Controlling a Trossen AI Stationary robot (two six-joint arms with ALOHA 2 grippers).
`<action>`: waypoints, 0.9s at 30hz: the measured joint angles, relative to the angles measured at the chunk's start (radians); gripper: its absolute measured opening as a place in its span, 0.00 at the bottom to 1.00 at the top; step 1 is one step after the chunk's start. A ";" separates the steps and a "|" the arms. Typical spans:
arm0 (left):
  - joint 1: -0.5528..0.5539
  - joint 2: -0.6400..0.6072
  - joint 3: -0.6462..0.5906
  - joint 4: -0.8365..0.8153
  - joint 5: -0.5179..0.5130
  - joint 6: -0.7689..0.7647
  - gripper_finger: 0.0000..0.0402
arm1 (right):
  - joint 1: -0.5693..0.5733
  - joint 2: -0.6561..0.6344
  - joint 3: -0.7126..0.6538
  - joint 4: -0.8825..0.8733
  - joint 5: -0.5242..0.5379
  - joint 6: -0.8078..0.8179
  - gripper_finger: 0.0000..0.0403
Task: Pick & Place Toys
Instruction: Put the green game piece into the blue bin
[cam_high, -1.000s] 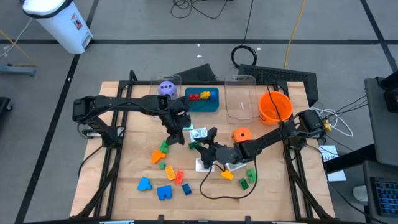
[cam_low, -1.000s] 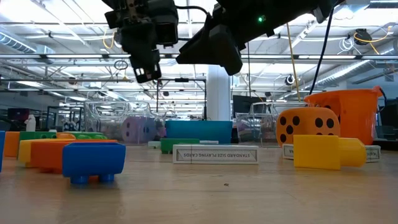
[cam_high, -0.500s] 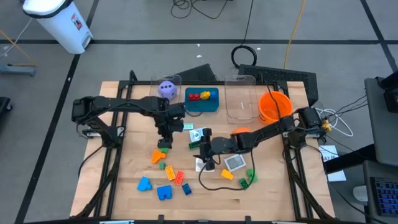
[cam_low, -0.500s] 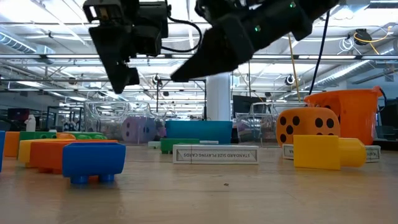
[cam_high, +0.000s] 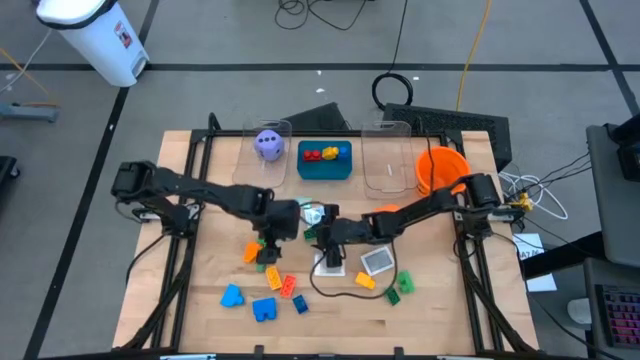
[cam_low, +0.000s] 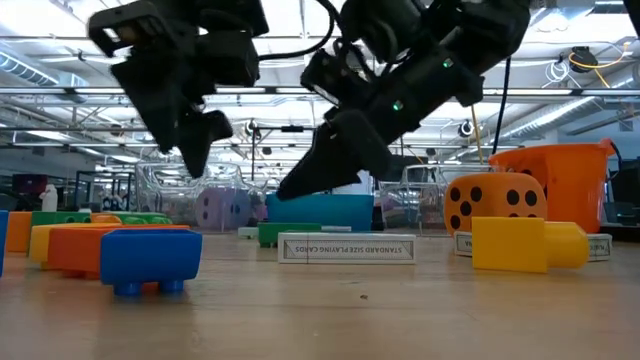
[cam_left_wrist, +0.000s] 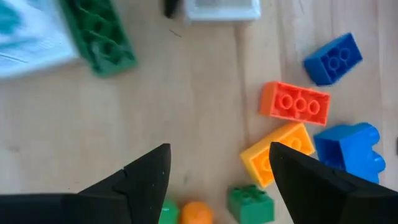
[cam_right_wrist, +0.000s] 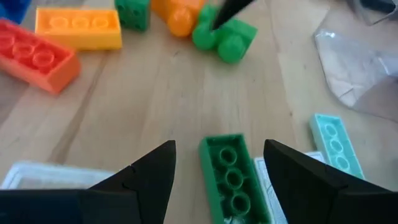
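Toy bricks lie scattered on the wooden table: a long green brick, a teal one, orange-red, yellow and blue ones. My right gripper hangs open over the green brick, a finger on either side, touching nothing. My left gripper stands open above bare wood beside an orange and green cluster. A purple die sits in a clear bin. An orange die rests on the table. A card box lies flat.
The teal tray at the far edge holds a red and a yellow brick. A clear bin and the orange bowl stand at the far right. The two grippers hang close together at mid-table. Bare wood lies along the near right edge.
My left gripper has gone toward the table's near edge and down, over the orange and green cluster. My right gripper has gone a little toward the table's left edge and down over the green brick; its arm now covers the orange die in the high view.
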 joint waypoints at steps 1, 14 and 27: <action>-0.013 0.000 -0.019 0.035 0.000 -0.014 0.69 | -0.005 0.003 0.000 -0.003 -0.001 0.005 0.59; -0.149 0.000 -0.163 0.414 -0.111 -0.141 0.69 | -0.063 0.003 0.000 -0.073 -0.076 0.033 0.59; -0.190 0.000 -0.163 0.495 -0.140 -0.145 0.69 | -0.065 0.004 -0.001 -0.168 -0.159 0.084 0.52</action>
